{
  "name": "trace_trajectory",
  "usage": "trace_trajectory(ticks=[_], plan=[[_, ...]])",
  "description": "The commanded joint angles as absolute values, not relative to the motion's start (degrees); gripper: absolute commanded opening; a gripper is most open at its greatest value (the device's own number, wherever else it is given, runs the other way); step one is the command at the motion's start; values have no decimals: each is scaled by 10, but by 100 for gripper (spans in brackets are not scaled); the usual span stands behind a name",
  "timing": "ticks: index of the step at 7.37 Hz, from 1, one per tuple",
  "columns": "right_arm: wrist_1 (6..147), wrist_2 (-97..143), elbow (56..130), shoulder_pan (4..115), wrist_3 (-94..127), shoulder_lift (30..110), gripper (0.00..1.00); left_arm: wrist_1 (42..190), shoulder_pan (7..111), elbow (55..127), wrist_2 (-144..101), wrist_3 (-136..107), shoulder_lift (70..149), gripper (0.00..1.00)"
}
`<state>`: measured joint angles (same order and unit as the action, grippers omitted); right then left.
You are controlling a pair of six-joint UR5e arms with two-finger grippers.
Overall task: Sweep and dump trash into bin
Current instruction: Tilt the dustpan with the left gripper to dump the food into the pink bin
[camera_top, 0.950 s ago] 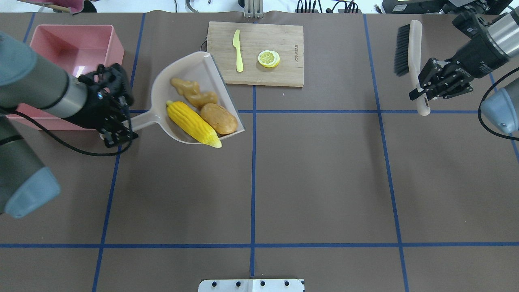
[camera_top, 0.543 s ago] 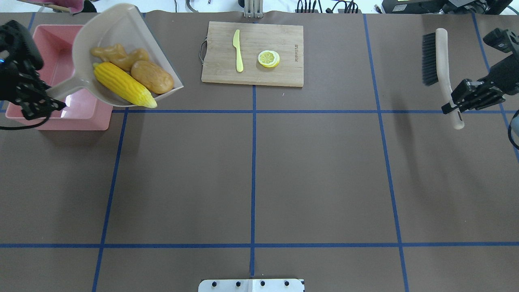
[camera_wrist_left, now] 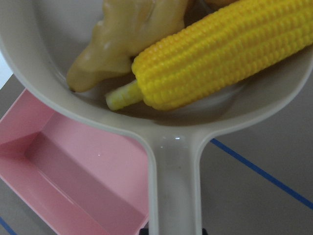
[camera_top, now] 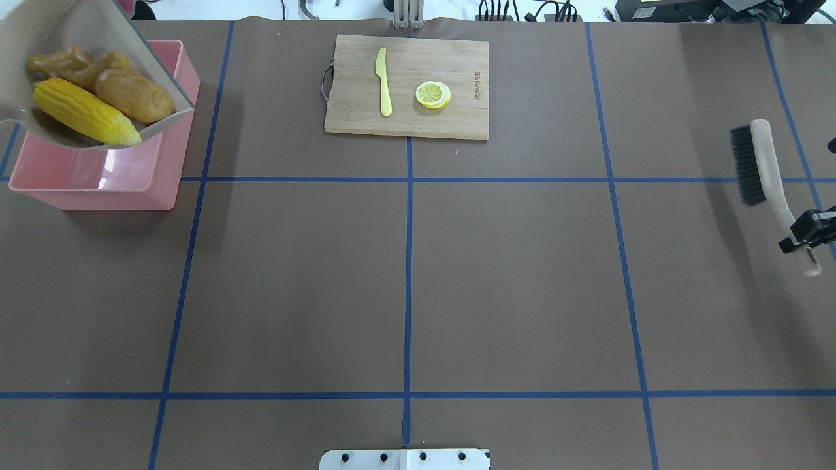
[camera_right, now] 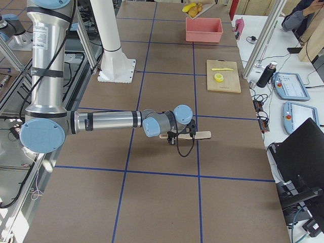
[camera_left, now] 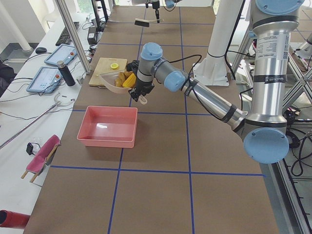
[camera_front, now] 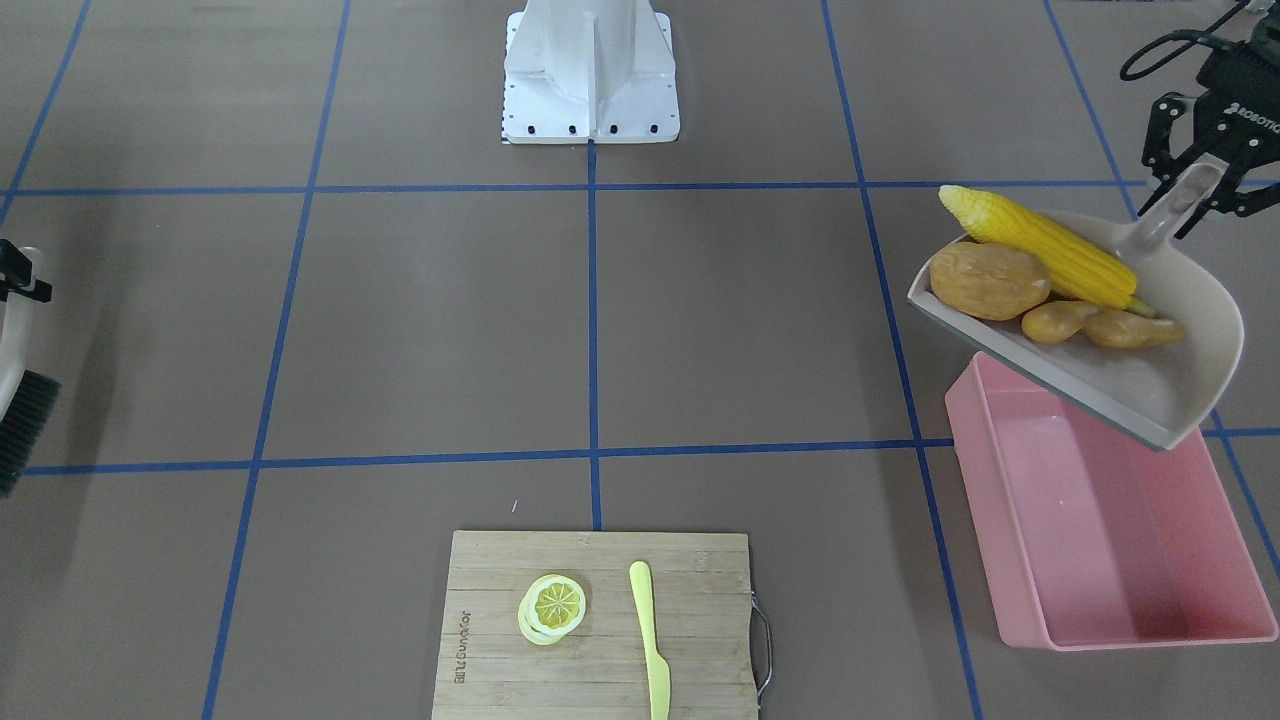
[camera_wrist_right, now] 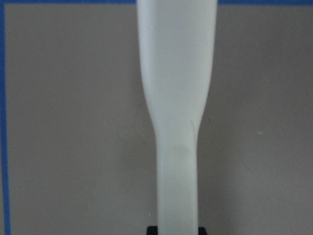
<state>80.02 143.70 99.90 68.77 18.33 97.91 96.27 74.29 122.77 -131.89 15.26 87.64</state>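
On the brown table [camera_top: 457, 274], the large pink rectangular plastic bin [camera_front: 1090, 500] sits below the raised, tilted beige plastic dustpan [camera_front: 1190, 330], which holds the yellow corn cob [camera_front: 1040, 245], tan-orange potato [camera_front: 988, 281] and knobbly ginger root [camera_front: 1100, 325]. The left gripper [camera_front: 1197, 195] has its jaws pinching the dustpan's handle; the right gripper [camera_top: 810, 238] has its jaws pinching the beige black-bristled brush [camera_top: 764, 163].

Mid-frame, the right gripper [camera_right: 178, 132] holds the brush [camera_right: 201, 134] level. At top, corn [camera_right: 190, 7] shows just above the bin [camera_right: 204, 30].

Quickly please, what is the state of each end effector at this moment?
The left end effector is closed on the dustpan handle.
The right end effector is closed on the brush handle.
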Motion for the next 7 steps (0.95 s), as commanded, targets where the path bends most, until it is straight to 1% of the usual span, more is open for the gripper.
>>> trace_trajectory(ticks=[1,2,3,4,6,7], plan=[[956,1378,1151,655,159,1067,0,960,820,1187,-1414,193,849,0],[1001,1375,1167,659,105,1090,0,944,869,1138,-1448,273,856,0],[1002,1357,1166,665,63,1121,0,898,900,1105,-1484,328,859,0],[1000,1347,1165,668,49,1136,0,886,923,1064,-1498,391,861,0],[978,1351,1160,678,25,1169,0,827,925,1046,-1489,473,869,0],[929,1362,1141,685,30,1189,0,814,926,1021,-1489,509,882,0]])
